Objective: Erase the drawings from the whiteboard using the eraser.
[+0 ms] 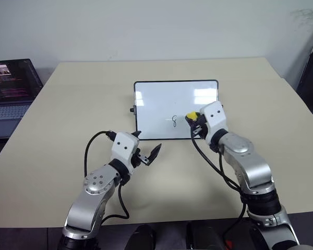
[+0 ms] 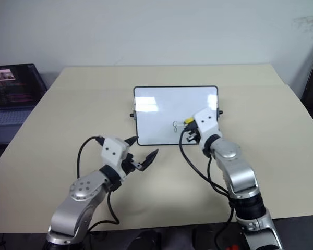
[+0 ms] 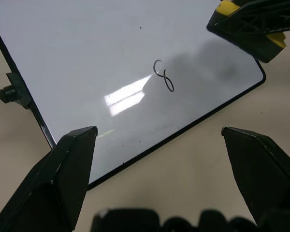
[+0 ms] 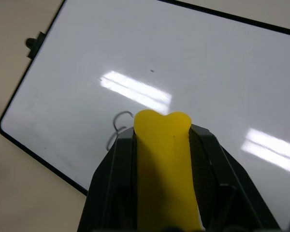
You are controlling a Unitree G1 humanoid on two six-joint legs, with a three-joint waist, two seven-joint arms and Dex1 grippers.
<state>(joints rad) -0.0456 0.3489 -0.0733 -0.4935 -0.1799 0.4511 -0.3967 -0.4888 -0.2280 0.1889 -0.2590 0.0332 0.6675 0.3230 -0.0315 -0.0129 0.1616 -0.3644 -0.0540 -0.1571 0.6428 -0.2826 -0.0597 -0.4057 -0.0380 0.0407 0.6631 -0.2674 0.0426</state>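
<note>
The whiteboard lies on the table, propped slightly toward me. One drawing, a thin dark "8"-like loop, sits near its front edge and also shows in the left wrist view. My right gripper is shut on the yellow eraser, which is just right of the loop over the board; in the right wrist view the eraser covers part of the mark. My left gripper hangs open and holds nothing at the board's front left corner.
An open laptop stands off the beige table's far left edge. A small black knob sticks out from the board's left side. Black cables loop beside both forearms.
</note>
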